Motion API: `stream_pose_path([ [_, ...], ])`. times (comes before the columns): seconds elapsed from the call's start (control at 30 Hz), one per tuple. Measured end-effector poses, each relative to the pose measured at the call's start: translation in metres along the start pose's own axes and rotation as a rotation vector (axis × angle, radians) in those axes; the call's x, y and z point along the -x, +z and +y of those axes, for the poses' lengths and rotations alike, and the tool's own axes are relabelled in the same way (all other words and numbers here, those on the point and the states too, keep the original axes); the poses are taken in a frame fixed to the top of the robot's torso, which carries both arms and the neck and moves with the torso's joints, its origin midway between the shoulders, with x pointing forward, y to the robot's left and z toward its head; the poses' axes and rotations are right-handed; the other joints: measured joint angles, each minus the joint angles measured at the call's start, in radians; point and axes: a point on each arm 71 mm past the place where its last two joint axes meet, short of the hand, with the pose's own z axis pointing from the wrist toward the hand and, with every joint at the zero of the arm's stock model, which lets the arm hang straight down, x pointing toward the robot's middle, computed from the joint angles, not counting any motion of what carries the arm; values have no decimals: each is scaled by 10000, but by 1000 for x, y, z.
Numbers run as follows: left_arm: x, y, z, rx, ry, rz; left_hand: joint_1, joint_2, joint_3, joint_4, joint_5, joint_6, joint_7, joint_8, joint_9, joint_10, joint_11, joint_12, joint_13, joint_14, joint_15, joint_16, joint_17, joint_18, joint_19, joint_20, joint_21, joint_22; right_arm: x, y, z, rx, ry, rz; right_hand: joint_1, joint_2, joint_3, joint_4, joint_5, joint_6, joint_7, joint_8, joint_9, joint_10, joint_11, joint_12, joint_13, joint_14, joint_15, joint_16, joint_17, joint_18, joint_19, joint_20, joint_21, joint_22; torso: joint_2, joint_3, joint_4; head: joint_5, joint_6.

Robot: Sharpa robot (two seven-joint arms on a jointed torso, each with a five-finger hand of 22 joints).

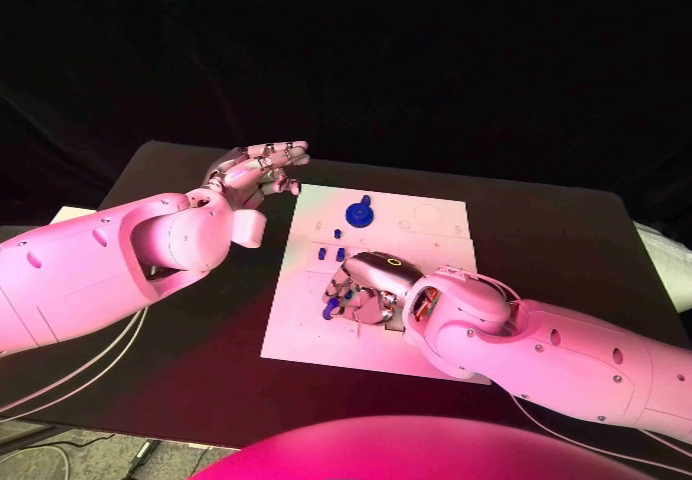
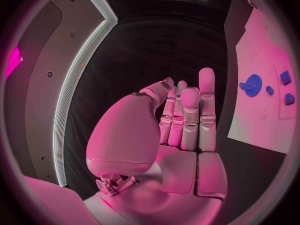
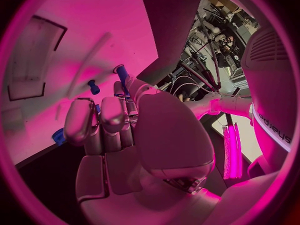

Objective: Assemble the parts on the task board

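Note:
The white task board [image 1: 433, 240] lies in the middle of the table. On its far part sits a blue gear [image 1: 358, 213] with several small blue parts [image 1: 339, 234] just nearer. My right hand [image 1: 371, 290] hovers low over the board's near left area with its fingers curled. It pinches a slim blue peg [image 3: 122, 74] between thumb and finger. Another blue peg [image 3: 94, 87] stands in the board beside it. My left hand [image 1: 263, 168] hangs off the board's far left corner, fingers straight and holding nothing. The left wrist view shows the gear [image 2: 252, 85] and the board [image 2: 259, 120] beside that hand [image 2: 184, 120].
The black table [image 1: 562, 235] extends to the right of the board and in front of it. White cables [image 1: 87, 370] trail off the table's near left edge under my left arm.

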Motion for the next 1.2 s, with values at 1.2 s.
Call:
stream_pose_path([
  [1.2, 0, 0, 1, 73, 17, 82, 0, 0, -42, -42, 0, 0, 0, 0, -11, -51, 51, 75, 9, 0, 1, -37, -33, 0, 0, 0, -58, -31, -13, 2, 8, -68, -1044, 375, -1034, -861, -1437, 194, 102, -2518, 416, -90, -152, -2104, 514, -269, 8, 21, 277, -452, -623, 1, -563, 373, -750, -1030, -7, -7, -3, -81, -53],
])
